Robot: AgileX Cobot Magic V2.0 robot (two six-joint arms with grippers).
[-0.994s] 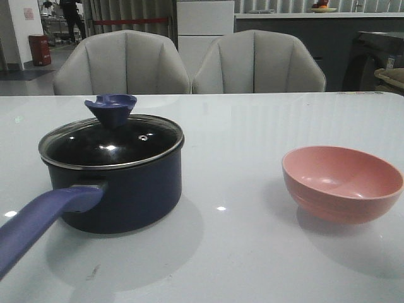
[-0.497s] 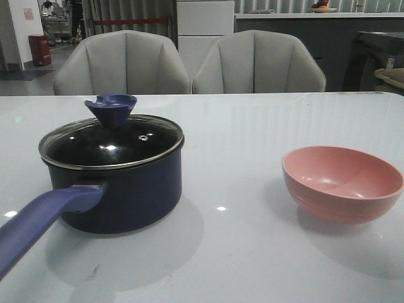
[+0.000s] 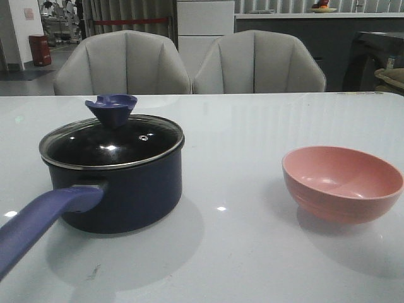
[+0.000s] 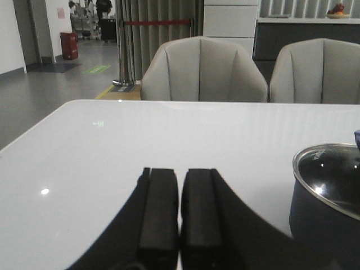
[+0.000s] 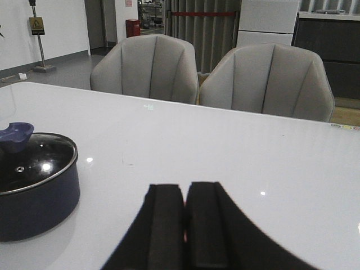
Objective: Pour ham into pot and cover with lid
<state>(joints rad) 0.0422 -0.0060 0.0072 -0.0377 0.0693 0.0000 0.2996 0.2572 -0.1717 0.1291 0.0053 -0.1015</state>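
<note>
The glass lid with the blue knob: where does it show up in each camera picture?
Front view: lid sits on the pot, left of centre.
Left wrist view: right edge, cut off.
Right wrist view: left edge.
Shared landmark: the two grey chairs behind the table.

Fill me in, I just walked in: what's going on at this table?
Nothing is being handled right now. The pot sits on the table with the lid on it. The pink bowl stands apart and looks empty. The left gripper and right gripper are both shut, holding nothing, clear of everything.
</note>
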